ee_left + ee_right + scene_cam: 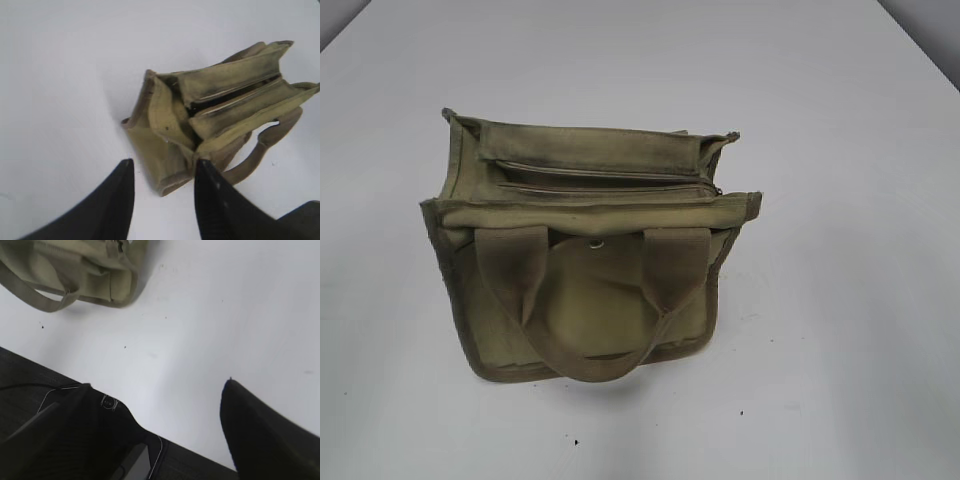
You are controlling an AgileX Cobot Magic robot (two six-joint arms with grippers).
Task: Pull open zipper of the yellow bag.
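Observation:
The yellow bag (590,300) stands on the white table, handles toward the camera. Its zipper (610,178) runs along the top, with a small dark pull at the right end (717,189). In the left wrist view the zipper (235,97) shows a dark gap between its two tape edges. My left gripper (164,162) is open, hanging high and clear of the bag, with nothing between its fingers. My right gripper (157,385) is wide open over bare table, well clear of the bag (75,265) at the top left. Neither gripper shows in the exterior view.
A round metal snap button (597,243) sits on the bag's front between the handles. The white table (840,350) spreads all around the bag. In the right wrist view the table's edge (195,445) drops to dark ground at the bottom left.

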